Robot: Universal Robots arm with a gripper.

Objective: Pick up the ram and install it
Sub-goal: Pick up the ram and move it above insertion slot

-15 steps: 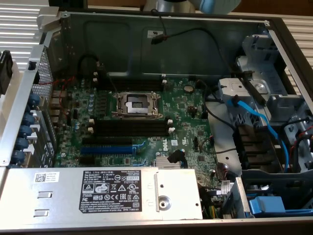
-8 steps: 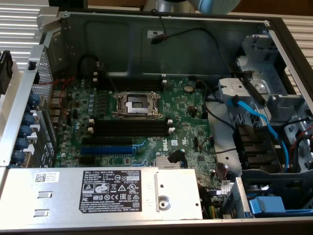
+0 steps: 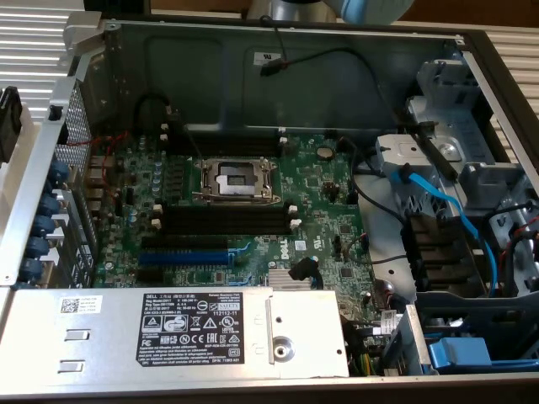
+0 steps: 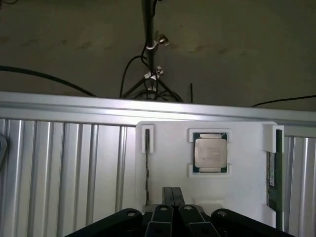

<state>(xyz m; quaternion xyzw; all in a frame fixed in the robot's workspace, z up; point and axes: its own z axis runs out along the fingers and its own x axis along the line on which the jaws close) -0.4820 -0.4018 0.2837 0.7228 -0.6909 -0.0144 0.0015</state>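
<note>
- Ribbed metal bench runs under a white holder [image 4: 237, 192], with dark floor and loose cables [image 4: 148, 74] on the far side.
- Pincer [image 4: 172, 191] hovers at the holder's near edge, fingers pressed together, nothing between them.
- Ram [image 4: 271, 170] stands on edge in a side slot of the holder, green with a pale label, well apart from the pincer.
- CPU [image 4: 211, 153] lies flat in the middle pocket, between the ram and a thin dark strip in the opposite slot. Whether that strip is a second stick, I cannot tell.
- My read: the ram is light, stiff and thin, but fragile. Grip it across its flat faces near mid-length, on the free long edge, away from the contacts.
- Clip posts on the holder sit at the ram's ends and would crowd a grip there.
- Over in the open case [image 3: 295, 59], black memory slots [image 3: 226, 217] lie between the socket [image 3: 234, 178] and the blue slot [image 3: 185, 255].
- Blue cable [image 3: 438, 202] loops at the exterior view's right, well apart from those slots.
</note>
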